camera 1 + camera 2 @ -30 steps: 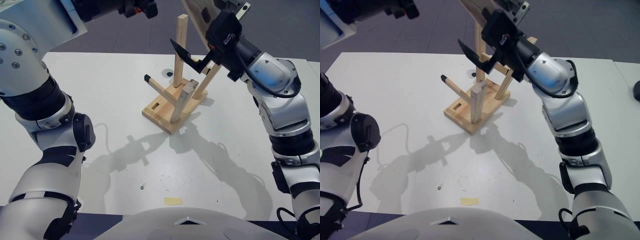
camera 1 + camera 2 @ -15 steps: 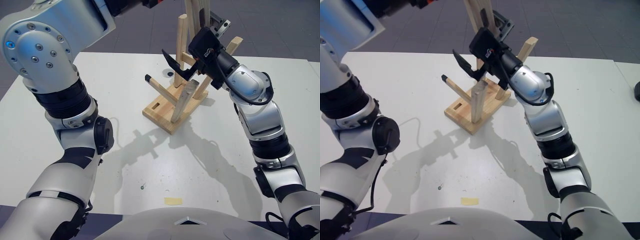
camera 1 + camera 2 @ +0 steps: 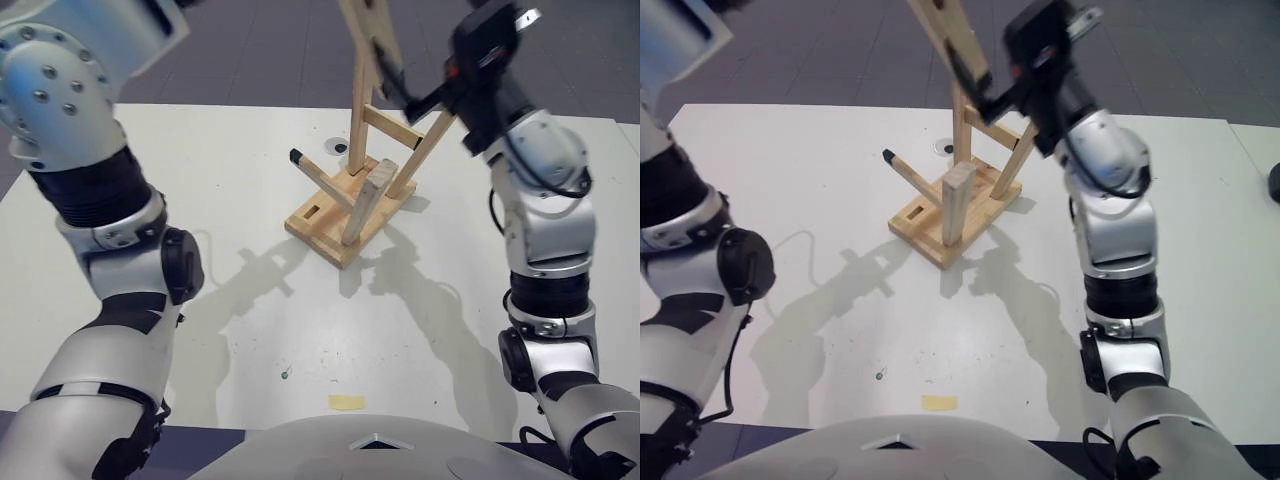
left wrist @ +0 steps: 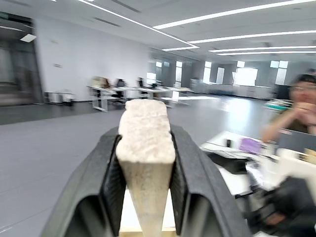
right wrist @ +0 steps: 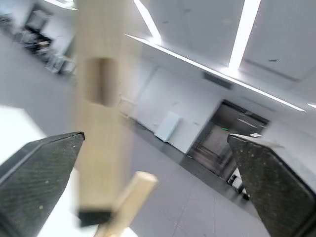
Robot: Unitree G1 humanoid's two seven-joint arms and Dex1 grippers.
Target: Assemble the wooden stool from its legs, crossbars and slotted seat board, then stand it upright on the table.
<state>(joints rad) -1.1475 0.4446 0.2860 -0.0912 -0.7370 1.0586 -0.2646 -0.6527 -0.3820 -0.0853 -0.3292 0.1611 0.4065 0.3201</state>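
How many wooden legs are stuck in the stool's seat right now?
3. In the seat board: the front leg, the upright back leg, the leg leaning right. None looks hidden. Another wooden piece is up in the left gripper, not counted.

Beyond the left claw [image 4: 145, 148], a long open office: ceiling light strips [image 4: 237, 37] running off, a white wall [image 4: 74, 54], desks [image 4: 106, 91] far back, bright windows [image 4: 245, 76], grey floor [image 4: 59, 143]. Past the right claw [image 5: 153, 163], more strip lights [image 5: 245, 34] and a dark doorway [image 5: 222, 133]. Below both claws, the white table [image 3: 200, 170], with dark tiled floor [image 3: 260, 50] behind it.
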